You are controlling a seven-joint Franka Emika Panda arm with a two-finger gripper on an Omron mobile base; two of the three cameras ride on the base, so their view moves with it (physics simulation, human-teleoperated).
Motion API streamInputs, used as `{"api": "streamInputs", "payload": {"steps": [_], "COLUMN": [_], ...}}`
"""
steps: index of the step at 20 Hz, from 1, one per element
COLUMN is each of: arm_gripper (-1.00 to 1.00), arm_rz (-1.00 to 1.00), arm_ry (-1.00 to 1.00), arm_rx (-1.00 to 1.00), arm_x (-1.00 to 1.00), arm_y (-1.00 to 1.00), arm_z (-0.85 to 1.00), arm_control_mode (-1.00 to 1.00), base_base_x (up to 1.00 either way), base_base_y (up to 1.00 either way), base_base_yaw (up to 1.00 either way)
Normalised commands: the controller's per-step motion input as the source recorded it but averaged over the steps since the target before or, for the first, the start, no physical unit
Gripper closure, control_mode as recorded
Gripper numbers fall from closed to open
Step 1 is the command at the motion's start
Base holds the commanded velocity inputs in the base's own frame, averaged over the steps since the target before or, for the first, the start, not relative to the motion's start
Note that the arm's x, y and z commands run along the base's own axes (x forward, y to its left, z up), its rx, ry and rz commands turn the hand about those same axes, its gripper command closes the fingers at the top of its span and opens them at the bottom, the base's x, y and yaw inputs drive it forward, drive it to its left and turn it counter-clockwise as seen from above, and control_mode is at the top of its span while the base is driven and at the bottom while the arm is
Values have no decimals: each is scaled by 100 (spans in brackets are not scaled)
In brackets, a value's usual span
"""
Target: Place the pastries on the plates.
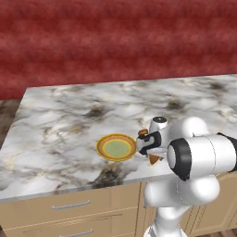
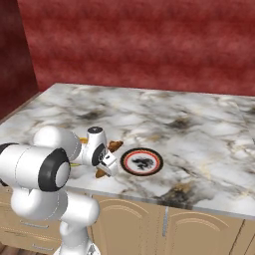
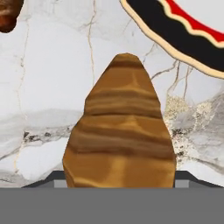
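Note:
One golden-brown pastry (image 3: pixel 120 131) stands point up between my gripper (image 3: pixel 120 177) fingers, over bare marble. The fingertips are mostly hidden behind it, so the grip is unclear. In the base views this pastry (image 1: pixel 154 159) (image 2: pixel 102 173) hangs at the gripper (image 1: pixel 152 155) (image 2: pixel 104 169) near the counter's front edge, between the two plates. The yellow-rimmed plate with a green centre (image 1: pixel 102 147) lies to its left. To its right is the red-rimmed white plate (image 2: pixel 142 151) (image 3: pixel 183 35). A second pastry (image 1: pixel 143 132) (image 2: pixel 115 145) (image 3: pixel 8 15) lies on the marble just behind the gripper.
The marble counter (image 1: pixel 69 111) (image 2: pixel 199 124) stretches wide behind the plates, up to a red wall (image 1: pixel 115 41). Wooden drawers (image 1: pixel 69 206) and cabinet doors (image 2: pixel 199 231) sit under the front edge.

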Motion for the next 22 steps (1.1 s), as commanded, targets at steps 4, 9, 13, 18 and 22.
{"api": "streamInputs", "payload": {"steps": [4,9,13,18,22], "arm_gripper": [100,100,100,100,100], "arm_rz": [0,0,0,-3,-2], "arm_ry": [0,-1,1,8,3], "arm_rx": [0,0,0,0,0], "arm_x": [-2,-7,0,0,4], "arm_y": [0,0,-16,-35,-59], "arm_z": [21,72,79,52,11], "arm_control_mode": [-100,-100,-100,-100,-100], "base_base_x": [0,0,0,0,0], "base_base_y": [0,0,0,0,0], "base_base_yaw": [0,0,0,0,0]}}
